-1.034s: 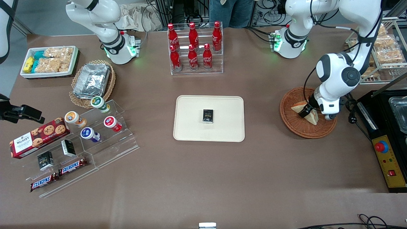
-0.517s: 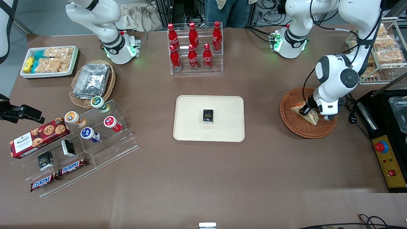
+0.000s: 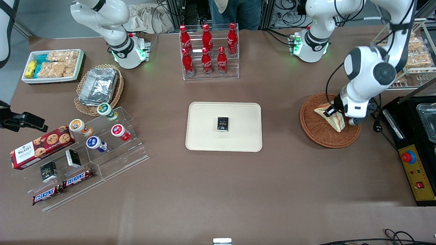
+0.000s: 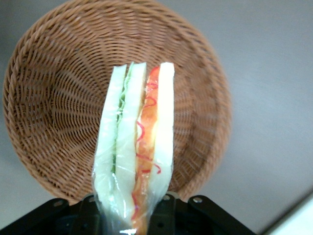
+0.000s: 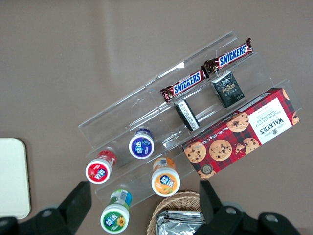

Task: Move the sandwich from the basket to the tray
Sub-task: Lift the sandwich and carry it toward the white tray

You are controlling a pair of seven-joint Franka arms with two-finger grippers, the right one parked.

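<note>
The sandwich (image 3: 332, 118), a wrapped white-bread wedge with orange-pink filling, hangs just above the round reddish-brown wicker basket (image 3: 318, 134) toward the working arm's end of the table. My gripper (image 3: 329, 110) is shut on the sandwich near one of its corners. In the left wrist view the sandwich (image 4: 139, 142) stands edge-on between the black fingers of my gripper (image 4: 131, 218), with the empty basket (image 4: 58, 98) beneath it. The cream tray (image 3: 204, 110) lies at the table's middle, apart from the basket.
A small black box (image 3: 223, 124) lies on the tray. A rack of red cola bottles (image 3: 208, 51) stands farther from the front camera than the tray. A black control box (image 3: 414, 163) sits beside the basket at the table's end. Snack displays (image 3: 78, 153) lie toward the parked arm's end.
My gripper has risen over the basket with the sandwich in it, carrying it slightly farther from the front camera. The wrist has lifted and turned a little.
</note>
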